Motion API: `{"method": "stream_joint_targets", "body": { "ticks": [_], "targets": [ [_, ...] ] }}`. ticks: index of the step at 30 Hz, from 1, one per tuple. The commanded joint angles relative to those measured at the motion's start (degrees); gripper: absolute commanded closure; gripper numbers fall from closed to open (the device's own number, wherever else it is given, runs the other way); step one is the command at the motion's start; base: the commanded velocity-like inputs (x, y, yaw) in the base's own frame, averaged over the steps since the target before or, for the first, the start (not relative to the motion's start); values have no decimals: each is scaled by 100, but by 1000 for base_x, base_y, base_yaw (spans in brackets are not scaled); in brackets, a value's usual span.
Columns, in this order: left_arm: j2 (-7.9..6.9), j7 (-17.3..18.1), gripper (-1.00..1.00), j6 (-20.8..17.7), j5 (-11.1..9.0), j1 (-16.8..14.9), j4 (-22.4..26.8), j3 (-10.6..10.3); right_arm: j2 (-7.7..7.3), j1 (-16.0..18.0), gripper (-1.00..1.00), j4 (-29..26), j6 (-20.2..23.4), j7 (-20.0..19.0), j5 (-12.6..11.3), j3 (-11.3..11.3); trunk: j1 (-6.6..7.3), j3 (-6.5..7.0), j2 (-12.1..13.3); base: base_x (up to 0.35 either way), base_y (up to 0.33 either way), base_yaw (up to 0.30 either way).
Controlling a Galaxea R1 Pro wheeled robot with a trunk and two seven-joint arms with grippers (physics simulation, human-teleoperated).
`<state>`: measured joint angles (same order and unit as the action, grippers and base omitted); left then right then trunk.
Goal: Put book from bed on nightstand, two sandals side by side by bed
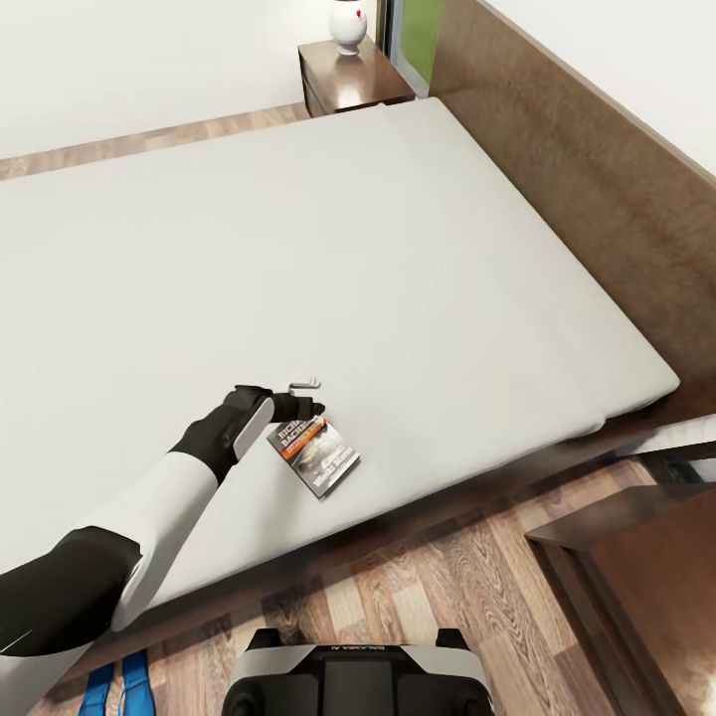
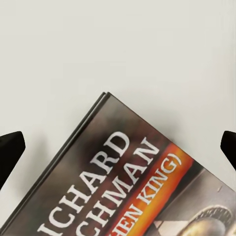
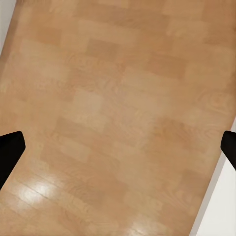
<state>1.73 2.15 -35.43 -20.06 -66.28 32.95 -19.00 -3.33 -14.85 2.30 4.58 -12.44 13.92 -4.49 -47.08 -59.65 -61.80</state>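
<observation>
We are on the first step, picking the book (image 1: 315, 455) off the bed (image 1: 298, 249). It lies flat on the grey mattress near the bed's front edge, cover up. Our left end effector (image 1: 303, 396) sits at the book's upper corner, and in the left wrist view its dark fingertips (image 2: 10, 152) stand wide apart with the book (image 2: 128, 187) lying between and below them, so it is released and grips nothing yet.

Next, we judge, the end effector must come down and close on the book's edge. A thin paperback lying flat gives little to grab, so it may need sliding toward the mattress edge first. Then it goes to a nightstand (image 1: 350, 78); the one we see is at the far corner of the bed, with a white vase (image 1: 348, 25) on it.

The left arm reaches forward across the mattress, nearly straight, wrist bent down. The right end effector (image 3: 118, 147) is spread open too, looking at bare wood floor (image 3: 118, 108). The sandals (image 1: 117, 684) lie on the floor by our base, not yet handled.
</observation>
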Motion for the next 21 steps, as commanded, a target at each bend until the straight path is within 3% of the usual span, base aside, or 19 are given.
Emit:
{"method": "stream_joint_targets", "body": {
  "ticks": [1, 8, 21],
  "targets": [
    [-3, 14, -100, -22, 11, -1, 5, -7, -1, -2, -100, -10, 17, -21, 5, -43, -1, -2, -3, 0, 0, 0],
    [-6, 16, -100, -21, 11, 0, 10, -7, -1, -1, -100, -10, 17, -21, 5, -43, -89, -74, -163, 0, 0, 0],
    [-5, 15, -100, -24, 12, 0, 10, -13, -1, -2, -100, -10, 17, -21, 5, -43, -89, -74, -163, 0, 0, 0]
  ]
}}
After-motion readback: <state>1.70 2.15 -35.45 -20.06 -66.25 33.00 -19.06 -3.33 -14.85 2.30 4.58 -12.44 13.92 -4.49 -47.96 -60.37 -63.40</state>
